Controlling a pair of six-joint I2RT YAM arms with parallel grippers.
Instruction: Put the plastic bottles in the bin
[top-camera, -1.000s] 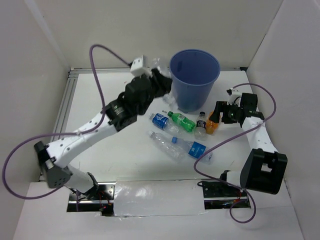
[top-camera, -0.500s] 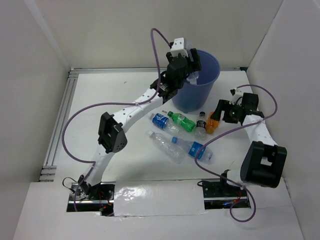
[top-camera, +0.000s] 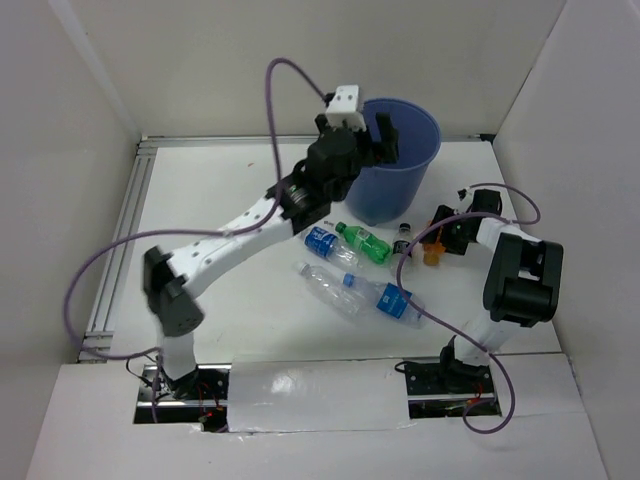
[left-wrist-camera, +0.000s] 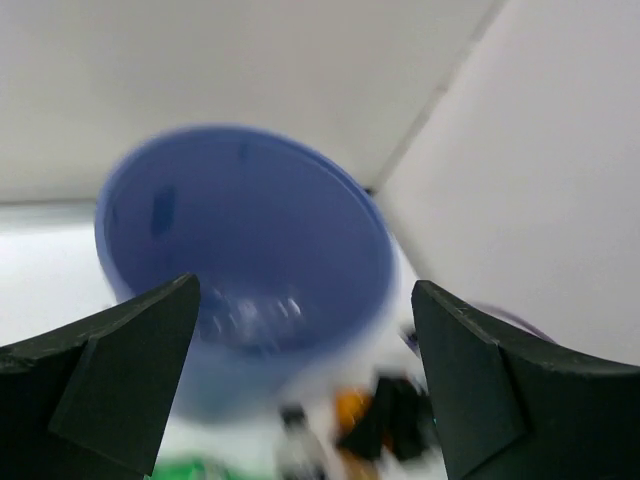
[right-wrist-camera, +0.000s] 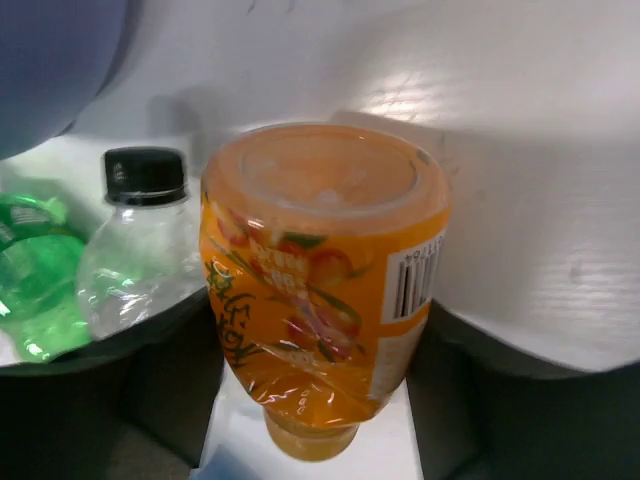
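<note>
Our left pincer (left-wrist-camera: 305, 288) gapes empty over the bin (top-camera: 390, 180). Our right pincer (right-wrist-camera: 315, 390) flanks the orange bottle (right-wrist-camera: 320, 270), grip unclear; other bottles (top-camera: 362, 243) lie beside it, not yet binned.

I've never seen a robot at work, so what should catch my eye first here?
The tall round blue plastic bin at the table's far side stands out, with the left gripper open and empty at its rim. Nearer, the right gripper straddles an orange plastic bottle, near a green plastic bottle and a clear blue-labelled one.

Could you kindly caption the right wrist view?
Right gripper flanking the orange plastic bottle, beside a black-capped clear plastic bottle.
</note>
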